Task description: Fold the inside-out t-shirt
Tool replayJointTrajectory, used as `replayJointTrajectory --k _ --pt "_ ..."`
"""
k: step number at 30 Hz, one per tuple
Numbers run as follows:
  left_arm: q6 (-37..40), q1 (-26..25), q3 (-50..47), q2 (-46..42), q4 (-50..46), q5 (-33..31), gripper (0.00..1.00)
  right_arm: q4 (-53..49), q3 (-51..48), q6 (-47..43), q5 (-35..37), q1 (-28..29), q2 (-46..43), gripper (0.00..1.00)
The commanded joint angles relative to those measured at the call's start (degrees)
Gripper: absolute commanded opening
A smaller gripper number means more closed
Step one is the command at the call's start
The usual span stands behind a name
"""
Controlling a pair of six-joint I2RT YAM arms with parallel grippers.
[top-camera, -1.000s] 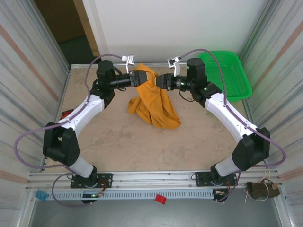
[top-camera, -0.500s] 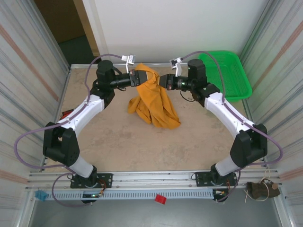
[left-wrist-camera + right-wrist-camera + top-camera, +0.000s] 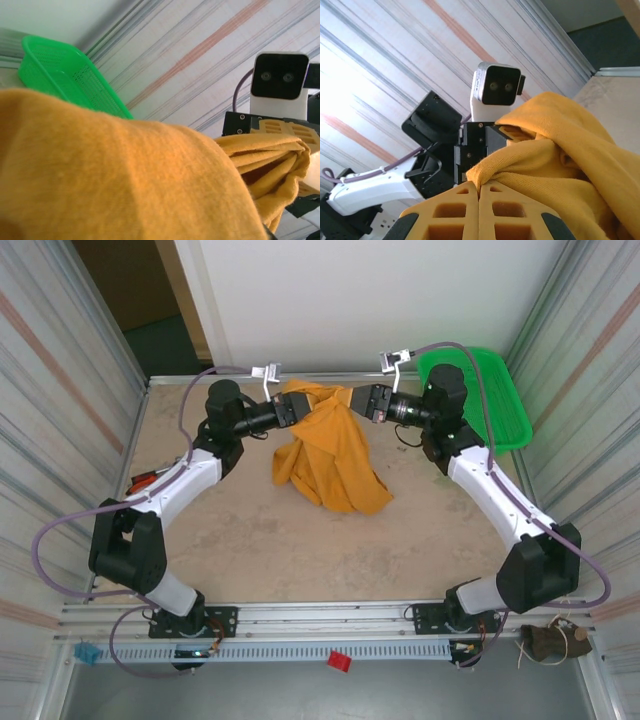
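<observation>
Right arm [image 3: 490,490] has swung rightward, stretching the t-shirt [image 3: 330,455] wider.

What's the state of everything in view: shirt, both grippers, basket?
t-shirt: bunched, top held up off the table, rest draped on it
right gripper: fingers shut on the t-shirt
left gripper: at the t-shirt's top, fingers hidden by cloth, open or shut unclear
green basket: upright at the far right corner, apart from the t-shirt

The orange t-shirt [image 3: 110,180] bunches into the right hand [image 3: 294,156], green basket [image 3: 65,75] behind.
</observation>
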Motion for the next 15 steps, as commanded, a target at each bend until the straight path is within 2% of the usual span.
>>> replayJointTrajectory --k 1,2,3,5,6,10,15 --pt "1.97 1.13 -0.20 -0.42 -1.86 -3.09 0.36 7.90 -1.85 3.45 -1.57 -1.36 -1.59 0.00" --pt "3.03 1.46 -0.37 -1.37 -3.06 -3.76 0.37 8.19 -2.31 3.64 -1.60 -1.86 -1.07 0.00" --pt "3.54 1.81 -0.91 -2.47 -3.48 -4.14 0.33 7.65 -2.75 3.46 -1.32 -2.23 -0.54 0.00" --pt "2.31 2.15 -1.75 -4.12 -1.22 -3.42 0.08 5.74 -3.64 2.86 -0.49 -2.95 0.58 0.00" --pt "1.20 2.20 -1.80 -4.70 0.57 -2.46 0.00 5.90 -4.63 2.94 -0.11 -3.24 1.13 0.00" --pt "-7.04 2.20 -2.16 -4.13 12.97 1.37 0.00 5.30 -7.65 2.48 2.32 -3.19 4.03 0.00" --pt "-20.26 2.07 -0.05 1.65 30.64 5.30 0.00 0.52 -9.43 0.75 7.17 -0.92 9.63 0.00"
